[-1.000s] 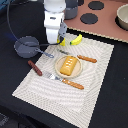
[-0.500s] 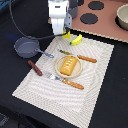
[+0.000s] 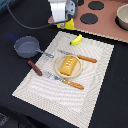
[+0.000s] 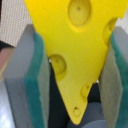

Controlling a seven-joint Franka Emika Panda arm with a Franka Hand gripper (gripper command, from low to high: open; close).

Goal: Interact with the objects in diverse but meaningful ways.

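Cheese wedge (image 4: 80, 55) clamped in hand (image 4: 75, 75), apparently above placemat (image 3: 95, 95) far edge

— Bright yellow holed cheese wedge (image 4: 80, 50) between teal-green foam pads (image 4: 37, 95) on grey fingers. White gripper body (image 3: 61, 10).

— Cream, finely striped placemat (image 3: 95, 95) over black table (image 3: 117, 90). Golden-brown bread loaf (image 3: 69, 65), yellow banana (image 3: 76, 40), brown sausage (image 3: 35, 68), dark grey saucepan (image 3: 26, 46), blue handle.
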